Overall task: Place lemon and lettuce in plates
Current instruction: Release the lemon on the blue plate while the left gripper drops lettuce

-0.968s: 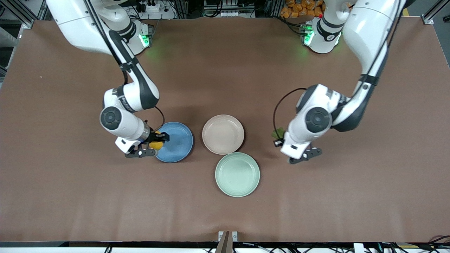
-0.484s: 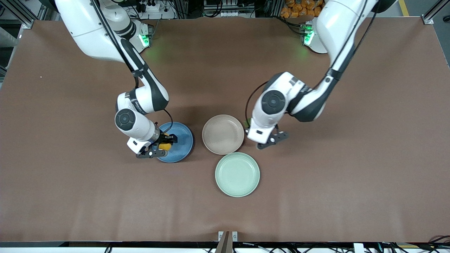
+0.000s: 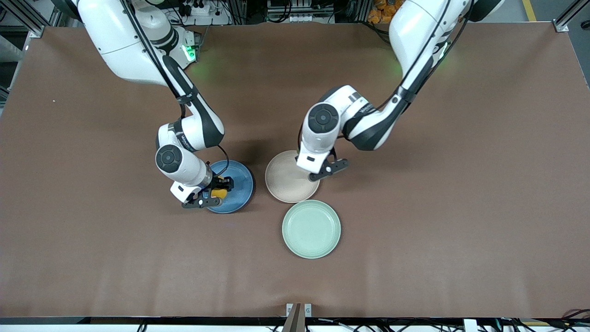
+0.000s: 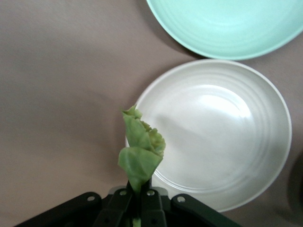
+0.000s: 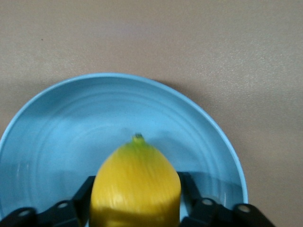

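Yellow lemon (image 5: pixel 136 184) sat loose between my right gripper's open fingers on the blue plate (image 3: pixel 239 186); already lowered and released. My left gripper (image 4: pixel 138 201) pinched the lettuce (image 4: pixel 140 151) over the beige plate's (image 4: pixel 265 142) rim, needing a shift toward centre

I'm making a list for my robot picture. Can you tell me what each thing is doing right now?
Small oval yellow lemon: released by the right gripper, on the round blue plate.
Wrinkly green lettuce leaf: pinched in the left gripper, over the pale beige-pink plate's rim.
Blue plate: holds the lemon.
Beige-pink plate: empty.
Mint green plate: empty.
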You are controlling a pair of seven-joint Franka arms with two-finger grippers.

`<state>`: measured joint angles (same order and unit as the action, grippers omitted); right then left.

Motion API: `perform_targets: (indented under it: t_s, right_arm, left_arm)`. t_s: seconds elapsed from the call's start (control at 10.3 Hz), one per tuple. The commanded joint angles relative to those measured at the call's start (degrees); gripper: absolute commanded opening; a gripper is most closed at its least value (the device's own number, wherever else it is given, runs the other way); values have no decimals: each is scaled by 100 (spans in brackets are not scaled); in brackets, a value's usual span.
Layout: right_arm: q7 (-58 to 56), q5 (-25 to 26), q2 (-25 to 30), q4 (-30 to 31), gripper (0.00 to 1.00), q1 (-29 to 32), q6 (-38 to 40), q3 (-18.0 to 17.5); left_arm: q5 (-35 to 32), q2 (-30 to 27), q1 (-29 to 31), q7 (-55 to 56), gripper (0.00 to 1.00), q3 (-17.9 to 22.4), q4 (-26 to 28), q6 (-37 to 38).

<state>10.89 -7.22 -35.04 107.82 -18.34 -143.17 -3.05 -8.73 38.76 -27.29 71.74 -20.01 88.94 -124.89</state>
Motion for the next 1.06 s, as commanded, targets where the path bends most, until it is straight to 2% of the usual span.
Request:
perform_targets:
  t_s: [0.0,0.1,0.19,0.29,0.58,0.68,0.97]
  right_arm:
    - [107,1,-39,-147,100,-47,26,23]
    - [115,1,-4,-226,100,-39,122,23]
    - [115,1,5,-357,100,-4,375,32]
    - [124,1,6,-593,100,14,821,41]
    - [124,18,6,-1515,100,67,2254,146]
    - [107,53,14,-1754,100,67,2598,216]
    - [45,632,41,-2632,100,120,3810,375]
  left_arm:
    - [-41,132,-232,112,14,67,-149,-324]
    - [-67,132,-259,190,20,102,-149,-334]
    - [-67,132,-251,252,42,111,-157,-334]
    - [-172,124,-260,209,99,129,-166,-334]
    - [-603,10,-173,226,100,173,-175,-281]
    - [-612,-87,-146,209,100,338,-175,-281]
    - [-603,-123,-102,-562,100,769,-184,-281]
